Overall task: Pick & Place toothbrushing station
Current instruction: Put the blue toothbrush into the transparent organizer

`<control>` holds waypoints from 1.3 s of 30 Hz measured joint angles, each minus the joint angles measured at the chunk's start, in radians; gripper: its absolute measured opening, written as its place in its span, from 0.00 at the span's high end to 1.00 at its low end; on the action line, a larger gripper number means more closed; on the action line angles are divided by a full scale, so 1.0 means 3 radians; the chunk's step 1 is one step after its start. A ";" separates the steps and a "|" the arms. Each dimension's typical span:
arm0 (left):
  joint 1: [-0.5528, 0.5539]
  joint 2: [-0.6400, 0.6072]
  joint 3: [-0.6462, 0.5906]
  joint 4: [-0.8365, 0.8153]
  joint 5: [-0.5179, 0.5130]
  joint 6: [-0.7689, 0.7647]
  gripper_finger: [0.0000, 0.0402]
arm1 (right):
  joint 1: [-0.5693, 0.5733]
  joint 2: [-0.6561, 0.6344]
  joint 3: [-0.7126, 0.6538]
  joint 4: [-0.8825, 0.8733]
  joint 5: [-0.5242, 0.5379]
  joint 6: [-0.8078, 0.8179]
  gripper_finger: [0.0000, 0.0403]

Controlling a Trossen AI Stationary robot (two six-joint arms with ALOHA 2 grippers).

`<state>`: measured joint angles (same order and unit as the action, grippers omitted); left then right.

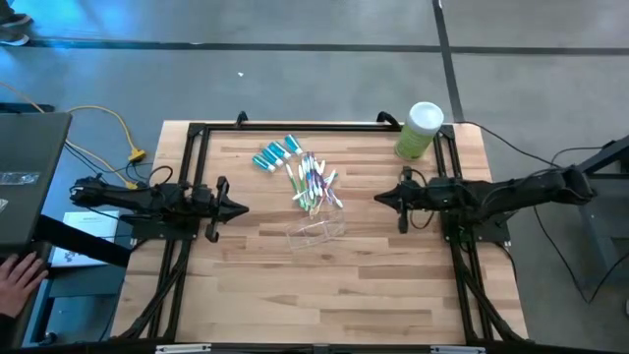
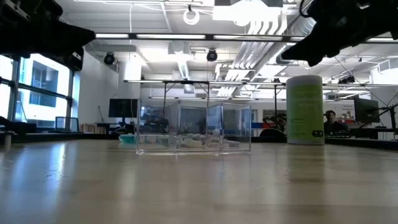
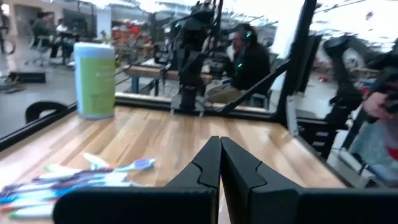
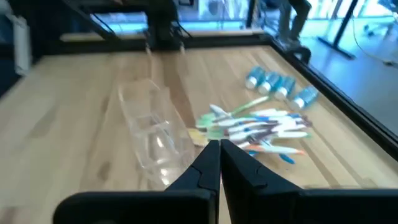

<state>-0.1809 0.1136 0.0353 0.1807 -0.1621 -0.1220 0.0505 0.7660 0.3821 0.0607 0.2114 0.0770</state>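
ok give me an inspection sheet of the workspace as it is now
surface: wooden table, bare at the near side
job's things: toothbrushes heaped mid-table; toothpaste tubes beside them toward the far edge; clear three-compartment holder standing upright, near side of the heap
clutter: light-green canister upright at the far right corner
grippers: left end effector shut, empty, left of the heap; right end effector shut, empty, right of it
cables: yellow cable on the floor, left
surroundings: person's hand at the left edge; laptop there
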 joint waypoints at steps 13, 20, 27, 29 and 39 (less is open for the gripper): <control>0.0001 0.0596 0.0001 0.0598 -0.0613 -0.0069 0.99 | -0.0188 0.1292 0.0708 -0.0024 0.0507 0.0508 0.60; 0.0001 0.0721 0.0001 0.0697 -0.0612 0.0094 0.99 | -0.0457 0.1879 0.1041 -0.0102 0.0488 0.0555 0.44; 0.0000 0.0916 0.0001 0.0696 -0.0609 -0.0033 0.99 | -0.0507 0.2393 0.1162 -0.0081 0.0373 0.0550 0.44; 0.0000 0.0974 0.0001 0.0697 -0.0608 -0.0033 0.99 | -0.0504 0.2493 0.1185 -0.0010 0.0340 0.0549 0.44; 0.0000 0.1165 0.0001 0.0700 -0.0607 -0.0112 0.99 | -0.0521 0.2820 0.1281 0.0080 -0.0025 0.0553 0.44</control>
<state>-0.1810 0.4632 0.0357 0.3906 -0.3443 -0.1555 -0.1059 1.6119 0.7666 0.0848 0.2040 0.2428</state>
